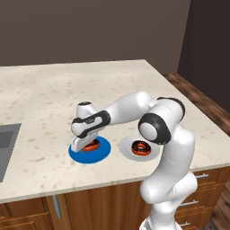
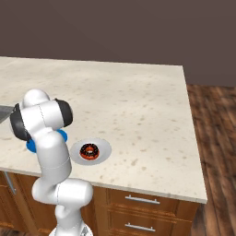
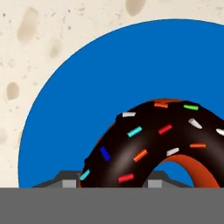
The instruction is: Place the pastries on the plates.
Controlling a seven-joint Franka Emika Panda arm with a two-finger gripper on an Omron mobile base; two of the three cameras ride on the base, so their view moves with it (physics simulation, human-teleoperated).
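Speckled beige stone counter (image 1: pixel 45 90) carries both plates. Gripper (image 1: pixel 88 144) is low over the chocolate-iced sprinkled ring doughnut (image 3: pixel 153 144) on the flat blue round plate (image 3: pixel 87 87).

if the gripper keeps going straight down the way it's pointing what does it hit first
Probably the blue plate, with the gripper fingertips already on either side of the doughnut's ring. Whether the fingers already touch it, the pictures do not settle.

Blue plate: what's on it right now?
One doughnut lies on the blue plate, with the gripper low over it. The hand covers the fingers' contact, so a grip cannot be told.
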